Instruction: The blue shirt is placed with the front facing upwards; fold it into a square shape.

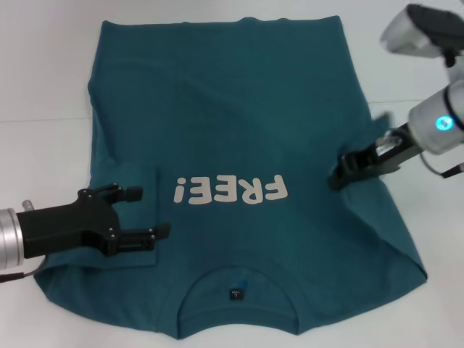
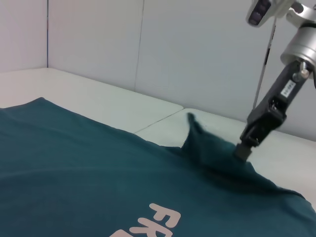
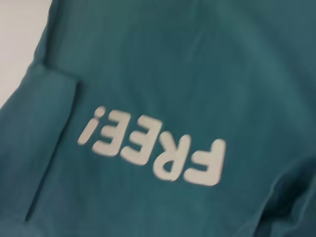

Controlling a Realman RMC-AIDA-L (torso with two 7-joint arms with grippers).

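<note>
From the head camera I see the blue shirt (image 1: 246, 145) spread front-up across the white desk (image 1: 43, 109), collar nearest me, so the off-white "FREE!" print (image 1: 230, 190) reads upside down. A small dark label (image 1: 235, 294) sits inside the round neck. The sleeve on my left side is folded in over the body, making a straight vertical edge beside the print. My left gripper (image 1: 145, 214) hovers over that folded sleeve with its black fingers spread apart, holding nothing. My right gripper (image 1: 342, 172) is at the opposite sleeve, pressed together on a pinch of the fabric, which bunches around it.

Through the left wrist camera, the shirt fills the foreground, and the right gripper (image 2: 243, 150) pinches a fold of cloth that rises into a small peak above the desk (image 2: 98, 98).

The right wrist camera shows only teal fabric, the print (image 3: 155, 150) and the folded sleeve's edge; a corner of the desk (image 3: 17, 39) shows.
</note>
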